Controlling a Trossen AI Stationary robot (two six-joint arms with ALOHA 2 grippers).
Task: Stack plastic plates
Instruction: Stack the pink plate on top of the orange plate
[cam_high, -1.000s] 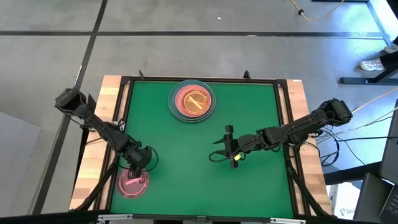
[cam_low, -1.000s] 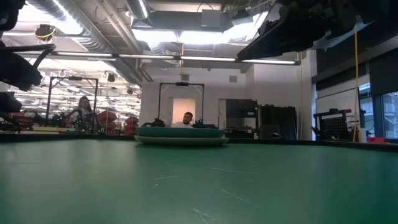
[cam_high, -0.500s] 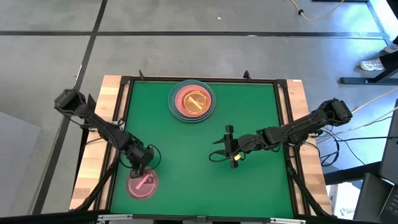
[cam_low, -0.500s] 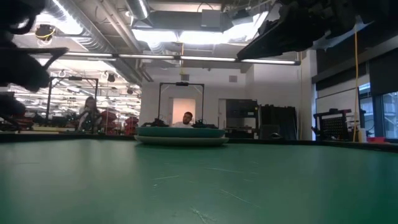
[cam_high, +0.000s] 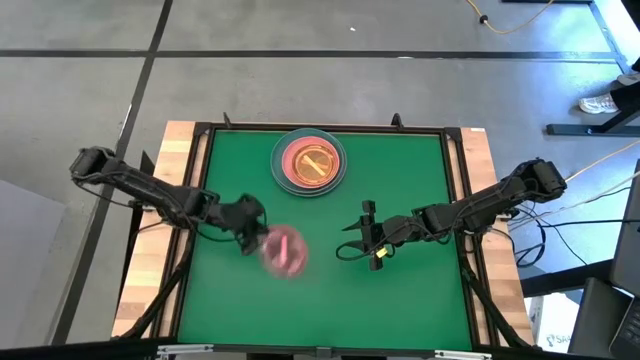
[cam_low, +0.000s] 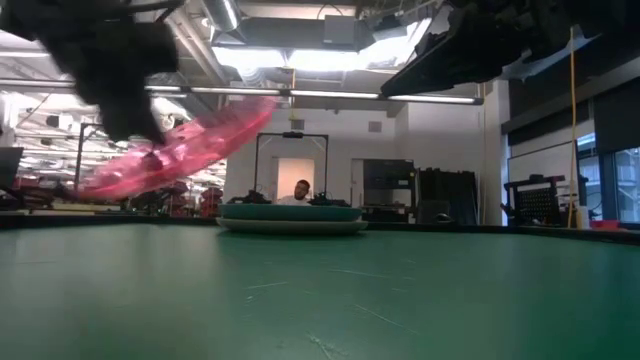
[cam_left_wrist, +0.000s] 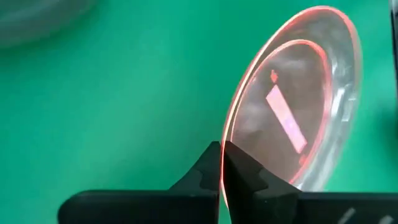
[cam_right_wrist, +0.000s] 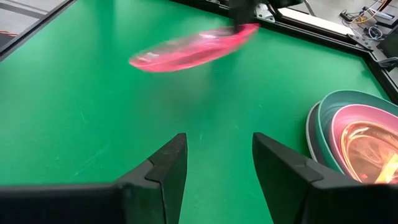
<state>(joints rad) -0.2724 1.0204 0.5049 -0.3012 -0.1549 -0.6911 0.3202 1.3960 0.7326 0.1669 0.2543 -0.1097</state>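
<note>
My left gripper (cam_high: 252, 235) is shut on a small translucent pink plate (cam_high: 284, 250) with a pink bar mark, held above the green table left of its middle; it also shows in the low view (cam_low: 175, 150), the left wrist view (cam_left_wrist: 292, 118) and the right wrist view (cam_right_wrist: 193, 46). A stack of plates (cam_high: 310, 162) rests flat on the table at the far middle: a teal plate under a pink one, with orange-yellow ones on top. My right gripper (cam_high: 372, 240) is open and empty over the table's right half. My left gripper pinches the pink plate's rim (cam_left_wrist: 224, 140) between its two fingers, which come from the table's left. The plate is lifted clear of the table and tilted, reaching out beyond the fingers toward the table's right.
The green table has a dark raised frame (cam_high: 320, 130) and wooden borders. Open green surface lies between the carried plate and the stack (cam_right_wrist: 354, 137). A person sits far off in the room behind (cam_low: 302, 190).
My left gripper has carried the pink plate from the table's near left corner up and toward the table's middle and right, quickly, with blur. The plate has gone from lying about level near the table to lifted and tilted.
</note>
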